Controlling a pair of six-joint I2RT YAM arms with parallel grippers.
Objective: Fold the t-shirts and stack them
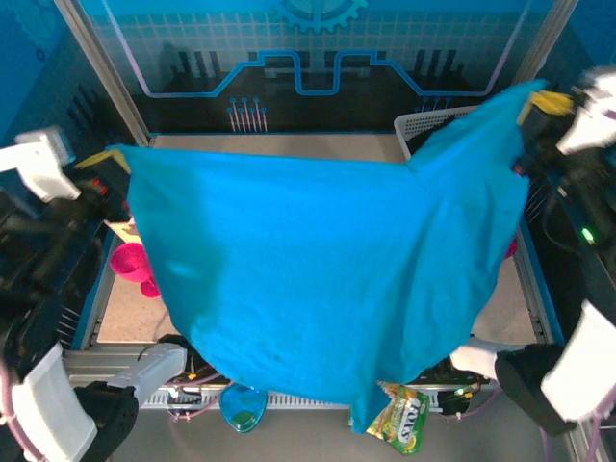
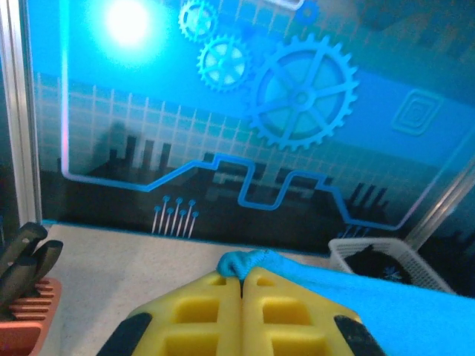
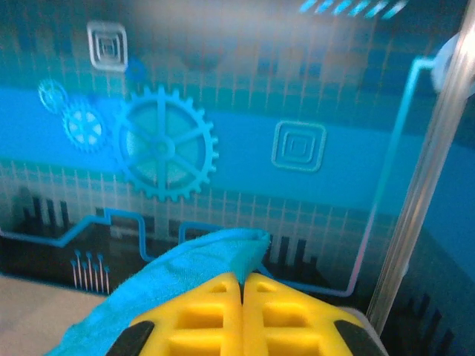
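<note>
Hanging spread in the air, the teal shirt stretches from one gripper to the other and hides most of the table in the top view. Its right upper corner sits higher than its left, and its lower edge droops past the near table edge. Behind it stands the wall, blue and printed with gears and circuit lines. The table shows as a pale strip beyond the shirt and in patches at both sides.

A white basket stands at the far right of the table, partly behind the cloth. In the left wrist view a black shirt with a small white print lies inside it.

The left gripper is raised at the left side. Its yellow fingers are pressed together on a bunched corner of the teal shirt, which pokes out at their tips. The right gripper is raised at the right rear, near the basket, and is clamped the same way on the other upper corner.

A red rack holding dark handles shows at the left in the left wrist view. A pink thing lies at the table's left, touching the shirt's edge in the top view. A green snack bag lies in front of the table, just beside the hanging tip.
</note>
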